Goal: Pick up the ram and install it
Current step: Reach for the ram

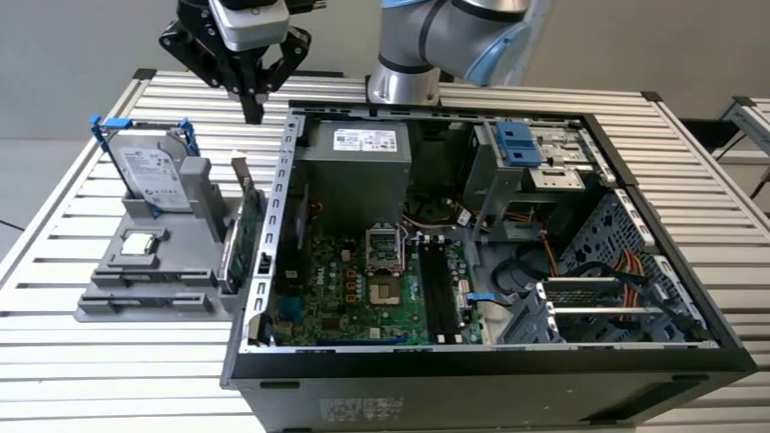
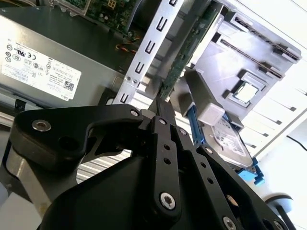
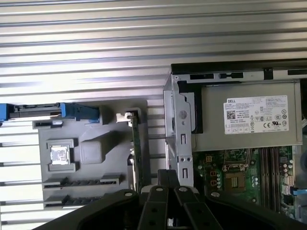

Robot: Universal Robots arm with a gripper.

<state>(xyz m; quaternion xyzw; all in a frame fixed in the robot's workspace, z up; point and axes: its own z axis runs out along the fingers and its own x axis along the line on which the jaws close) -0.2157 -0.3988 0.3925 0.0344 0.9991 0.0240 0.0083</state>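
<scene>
I see the black two-finger gripper (image 1: 254, 114) at the upper left of the exterior view, its fingers pressed together with nothing between them. The ram (image 1: 244, 230), a long, thin, dark circuit-board stick, stands on its edge in the grey plastic holder (image 1: 157, 302), just beside the open black computer case (image 1: 481, 361).

Slatted metal table (image 1: 108, 361) against plain grey wall (image 1: 72, 36).
</scene>
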